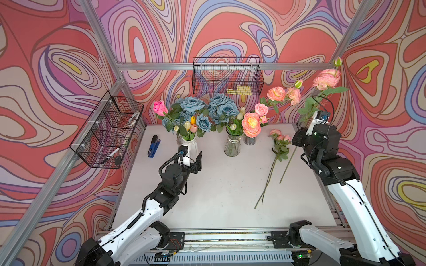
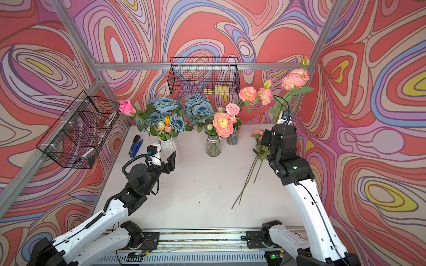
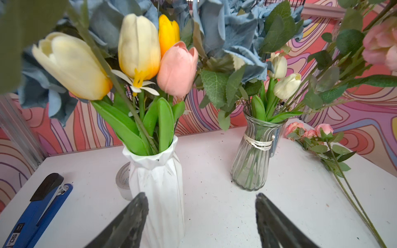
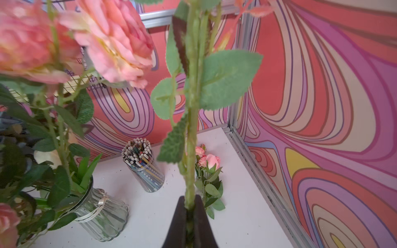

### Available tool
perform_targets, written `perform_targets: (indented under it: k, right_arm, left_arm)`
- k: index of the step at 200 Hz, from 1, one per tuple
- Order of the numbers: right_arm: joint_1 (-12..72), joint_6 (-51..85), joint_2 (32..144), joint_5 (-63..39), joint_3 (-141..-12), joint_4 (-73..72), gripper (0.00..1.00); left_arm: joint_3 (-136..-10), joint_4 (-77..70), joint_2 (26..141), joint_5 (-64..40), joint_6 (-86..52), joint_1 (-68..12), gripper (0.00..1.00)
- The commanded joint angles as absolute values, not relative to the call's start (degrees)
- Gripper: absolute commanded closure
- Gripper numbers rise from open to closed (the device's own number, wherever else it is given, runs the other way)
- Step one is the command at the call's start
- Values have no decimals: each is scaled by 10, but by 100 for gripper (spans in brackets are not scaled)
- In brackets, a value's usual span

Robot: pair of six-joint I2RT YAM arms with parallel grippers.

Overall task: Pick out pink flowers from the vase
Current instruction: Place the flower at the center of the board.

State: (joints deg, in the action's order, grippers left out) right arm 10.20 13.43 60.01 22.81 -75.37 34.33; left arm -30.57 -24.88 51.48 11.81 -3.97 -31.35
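Because my right claw [image 4: 190, 204] is clamped low on the tall peach-pink flower's [image 1: 326, 79] stem [image 4: 191, 128], aloft near the glass vase's [image 1: 232, 147] pink blooms [image 1: 251, 124], its top-heavy heads could swing and snag them; my left claw [image 3: 199, 194] gapes before the white vase [image 3: 156, 178].

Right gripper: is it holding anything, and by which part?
Yes. The right gripper is shut on a pink flower, pinching its green stem below the leaves.
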Motion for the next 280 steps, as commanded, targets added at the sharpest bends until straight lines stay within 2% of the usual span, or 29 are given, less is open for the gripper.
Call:
perform_targets:
  k: [1, 33, 89, 173, 239, 280]
  right_arm:
    - [81, 167, 597, 181, -731, 336, 100]
    - [41, 215, 603, 135, -695, 329, 100]
    - [-1, 264, 601, 87, -653, 312, 100]
    - [-19, 303, 646, 41, -604, 282, 100]
    - [-19, 289, 708, 14, -579, 259, 100]
    - [-20, 262, 742, -50, -570, 236, 100]
  left_arm:
    - [-303, -304, 511, 86, -40, -307, 28]
    - [-303, -322, 522, 72, -21, -297, 39]
    - [-277, -368, 548, 71, -13, -262, 49]
    - [-289, -425, 601, 56, 15, -242, 57]
    - [-314, -451, 622, -24, 3, -206, 59]
    - [-328, -442, 628, -56, -3, -195, 64]
